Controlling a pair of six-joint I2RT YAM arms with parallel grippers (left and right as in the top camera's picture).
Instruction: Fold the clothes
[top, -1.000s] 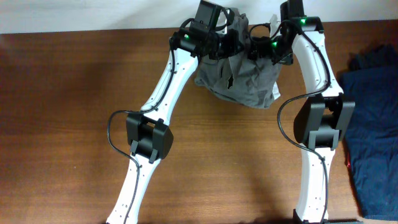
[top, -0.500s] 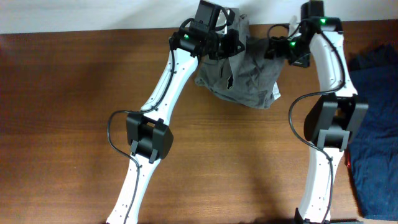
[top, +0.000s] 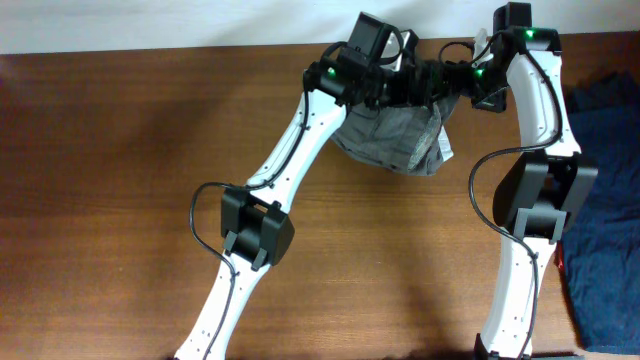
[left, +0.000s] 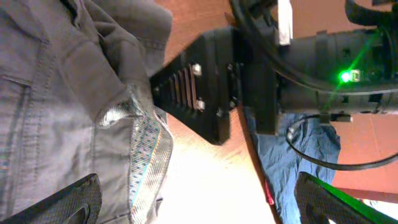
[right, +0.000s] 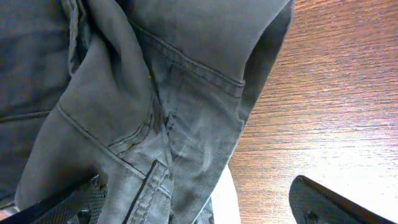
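Spread wide at the left pincer (left: 199, 200), clamping nothing, with the grey clothes (left: 56, 93) bunched against one finger only. Spread just as wide at the right pincer (right: 193, 204), cloth filling one side of the gap, likewise unclamped. Set close together, facing each other, over the far edge of the surface (top: 120, 200). Outward from both, toward the robot's side: the bulk of the garment, long axis running left to right. Equally near to either arm; probably calls for moving the left pincer away to the left first, still open.

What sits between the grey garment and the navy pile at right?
Overhead view: bare wooden table and the right arm's white link; the grey garment and navy pile lie apart.
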